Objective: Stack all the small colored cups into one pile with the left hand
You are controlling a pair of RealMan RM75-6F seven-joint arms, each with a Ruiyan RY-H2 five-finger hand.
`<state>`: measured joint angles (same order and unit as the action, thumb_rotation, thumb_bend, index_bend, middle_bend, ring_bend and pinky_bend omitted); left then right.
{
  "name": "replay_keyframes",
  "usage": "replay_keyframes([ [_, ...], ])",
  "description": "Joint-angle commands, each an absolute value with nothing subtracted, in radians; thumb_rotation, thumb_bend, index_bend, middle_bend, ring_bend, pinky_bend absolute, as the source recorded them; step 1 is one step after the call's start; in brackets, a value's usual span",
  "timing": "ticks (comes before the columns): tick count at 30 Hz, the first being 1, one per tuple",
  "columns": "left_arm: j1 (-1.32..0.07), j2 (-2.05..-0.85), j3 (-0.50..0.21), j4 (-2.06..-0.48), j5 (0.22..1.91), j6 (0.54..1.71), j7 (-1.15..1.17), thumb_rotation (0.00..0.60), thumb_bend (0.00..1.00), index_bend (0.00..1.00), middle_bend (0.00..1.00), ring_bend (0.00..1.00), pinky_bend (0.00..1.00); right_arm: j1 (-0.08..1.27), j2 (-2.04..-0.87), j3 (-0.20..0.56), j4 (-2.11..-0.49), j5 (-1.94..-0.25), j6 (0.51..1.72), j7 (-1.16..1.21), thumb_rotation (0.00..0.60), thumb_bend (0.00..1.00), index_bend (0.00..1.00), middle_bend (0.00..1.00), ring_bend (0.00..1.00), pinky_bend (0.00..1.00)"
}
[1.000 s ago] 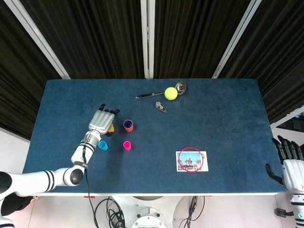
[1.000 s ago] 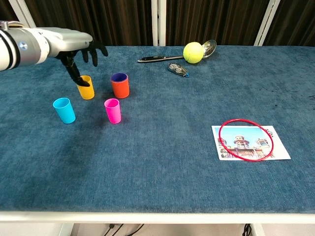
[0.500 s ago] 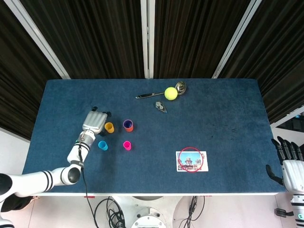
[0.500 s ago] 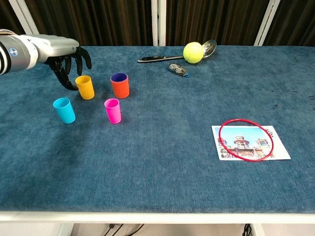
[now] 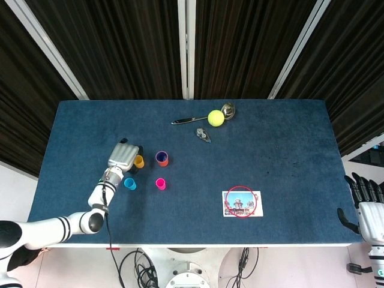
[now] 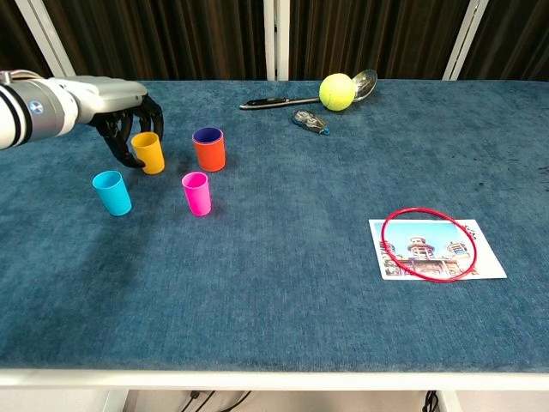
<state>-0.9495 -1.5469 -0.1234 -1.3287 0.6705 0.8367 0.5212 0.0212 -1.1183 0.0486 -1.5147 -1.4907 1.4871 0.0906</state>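
**Closing on the first cup**

Yellow cup (image 6: 148, 152) upright, just inside curled fingers of left hand (image 6: 120, 120); firm contact impossible to confirm. Orange cup (image 6: 208, 148), pink cup (image 6: 196, 192) and blue cup (image 6: 112, 191) nearby, separate. Next, probably: squeeze, lift, nest into a neighbour.

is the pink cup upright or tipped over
Upright. In the chest view the pink cup stands on its base on the table with its open rim facing up, apart from the other cups.
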Motion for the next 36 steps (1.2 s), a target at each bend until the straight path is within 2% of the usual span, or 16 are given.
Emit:
replay_keyframes([
  [1, -0.949, -1.548, -0.132, -1.329, 0.668, 0.832, 0.511, 0.6, 0.25, 0.41, 0.44, 0.53, 0.16, 0.022, -1.118, 0.048, -1.512, -1.49, 1.483, 0.094, 0.6, 0.33, 0.0, 0.0, 0.0, 0.0],
  [13, -0.942, -1.539, -0.168, -1.35, 0.66, 0.838, 0.469, 0.6, 0.29, 0.45, 0.46, 0.56, 0.18, 0.021, -1.119, 0.047, -1.509, -1.49, 1.484, 0.1, 0.6, 0.33, 0.0, 0.0, 0.0, 0.0],
  [25, -0.93, -1.486, -0.261, -1.457, 0.67, 0.895, 0.375, 0.6, 0.29, 0.45, 0.47, 0.56, 0.18, 0.02, -1.114, 0.048, -1.517, -1.498, 1.494, 0.104, 0.6, 0.33, 0.0, 0.0, 0.0, 0.0],
  [36, -0.939, -1.523, -0.278, -1.475, 0.674, 0.907, 0.344, 0.6, 0.29, 0.45, 0.47, 0.56, 0.18, 0.017, -1.109, 0.047, -1.517, -1.501, 1.499, 0.111, 0.6, 0.33, 0.0, 0.0, 0.0, 0.0],
])
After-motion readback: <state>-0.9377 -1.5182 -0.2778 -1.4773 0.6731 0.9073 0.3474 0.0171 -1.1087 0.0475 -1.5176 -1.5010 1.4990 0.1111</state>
